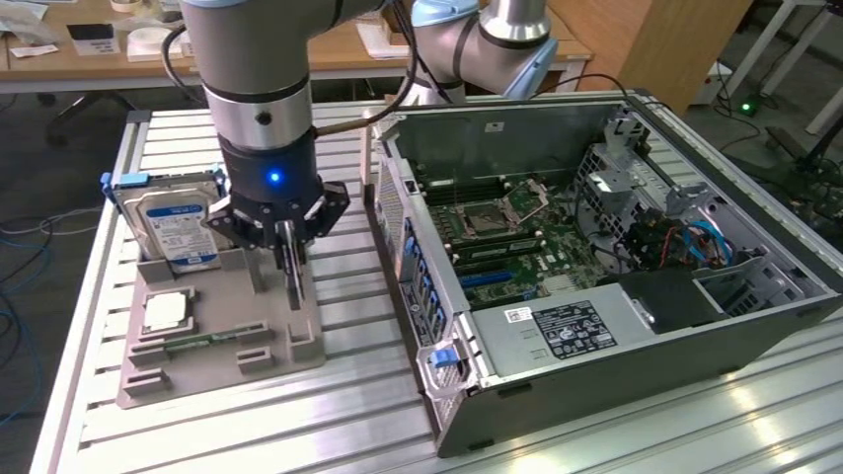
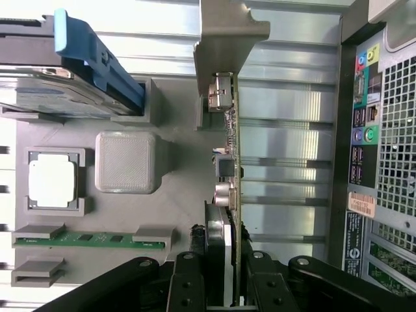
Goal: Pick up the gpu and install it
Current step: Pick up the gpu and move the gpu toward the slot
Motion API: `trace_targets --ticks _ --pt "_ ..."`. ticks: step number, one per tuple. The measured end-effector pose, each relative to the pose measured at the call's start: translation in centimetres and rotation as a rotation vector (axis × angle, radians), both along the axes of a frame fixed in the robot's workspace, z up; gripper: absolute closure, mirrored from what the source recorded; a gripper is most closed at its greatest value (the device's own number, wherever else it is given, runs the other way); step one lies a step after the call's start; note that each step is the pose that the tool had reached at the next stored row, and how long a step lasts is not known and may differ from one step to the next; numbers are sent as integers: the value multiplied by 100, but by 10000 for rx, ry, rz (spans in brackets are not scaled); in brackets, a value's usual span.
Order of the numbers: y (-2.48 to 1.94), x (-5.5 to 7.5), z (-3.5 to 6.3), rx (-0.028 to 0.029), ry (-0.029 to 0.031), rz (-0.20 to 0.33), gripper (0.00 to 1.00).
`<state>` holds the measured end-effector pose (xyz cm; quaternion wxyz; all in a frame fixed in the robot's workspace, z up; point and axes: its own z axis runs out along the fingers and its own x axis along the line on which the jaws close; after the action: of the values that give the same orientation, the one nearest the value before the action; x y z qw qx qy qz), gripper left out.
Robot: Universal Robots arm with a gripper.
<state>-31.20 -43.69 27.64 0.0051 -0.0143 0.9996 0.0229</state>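
The gpu point(image 2: 229, 149) appears edge-on in the wrist view, a thin green board with its silver metal end bracket point(image 2: 227, 32) at the far end. My gripper point(image 2: 223, 266) is shut on it, one black finger point(image 2: 185, 279) on each side of the card. In the exterior view the gripper point(image 1: 287, 252) points straight down over the grey holder tray point(image 1: 264, 365). The dark card point(image 1: 292, 281) hangs upright from it, with its lower edge clear above the tray. The card does not touch the tray.
The open computer case point(image 1: 737, 316) lies to the exterior view's right of the tray, its motherboard point(image 1: 527, 257) exposed. On the tray are a blue-labelled hard drive point(image 1: 178, 222), a square silver processor chip point(image 1: 165, 311) and a green memory stick point(image 1: 197, 341). All of this rests on a slatted aluminium table point(image 1: 355, 415).
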Motion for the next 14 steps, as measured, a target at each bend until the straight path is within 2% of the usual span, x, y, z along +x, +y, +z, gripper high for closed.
trace_targets --ticks 10,14 --pt "0 0 156 31 8 0 72" --pt "0 0 163 44 5 -1 72"
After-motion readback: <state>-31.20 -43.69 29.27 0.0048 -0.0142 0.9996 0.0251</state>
